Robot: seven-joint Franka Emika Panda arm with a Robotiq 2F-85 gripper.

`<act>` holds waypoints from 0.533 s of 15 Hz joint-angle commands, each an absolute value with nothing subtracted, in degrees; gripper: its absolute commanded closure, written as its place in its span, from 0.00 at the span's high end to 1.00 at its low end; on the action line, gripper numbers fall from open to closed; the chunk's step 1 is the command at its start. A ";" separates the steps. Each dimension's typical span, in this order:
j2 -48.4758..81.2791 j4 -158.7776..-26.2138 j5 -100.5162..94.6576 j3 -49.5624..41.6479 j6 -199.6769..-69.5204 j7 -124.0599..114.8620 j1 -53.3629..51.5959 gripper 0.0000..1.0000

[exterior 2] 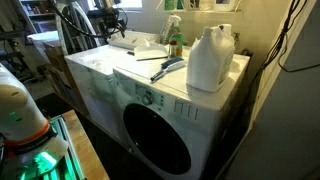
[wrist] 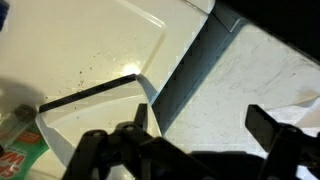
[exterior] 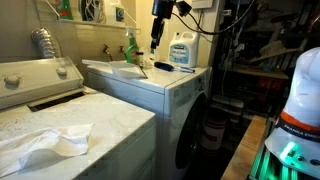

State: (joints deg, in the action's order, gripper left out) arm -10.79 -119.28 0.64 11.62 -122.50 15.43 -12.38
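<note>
The 2 white machines stand side by side, a dark gap between them. The front-loader (exterior 2: 150,100) has a smooth enamel top and round door. The top-loader (exterior: 100,125) is speckled and glossy. A squat white plastic jug (exterior 2: 210,58) stands upright near the front-loader's corner, in easy reach. A soft white cloth (exterior: 50,140) lies crumpled on the top-loader, as if dropped. A flat white dustpan (wrist: 90,115), thin-edged, lies on the front-loader below me to the left. A slim green spray bottle (exterior: 130,47) stands just beside it. My gripper (wrist: 200,135) hangs above the gap with fingers spread wide, touching nothing.
</note>
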 commanded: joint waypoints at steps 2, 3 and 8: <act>-6.95 -116.87 0.59 12.12 -124.44 15.56 -13.29 1.00; -5.35 -115.98 0.40 12.43 -125.37 15.34 -13.47 1.00; 3.48 -111.60 -5.29 13.99 -132.50 13.22 -13.73 1.00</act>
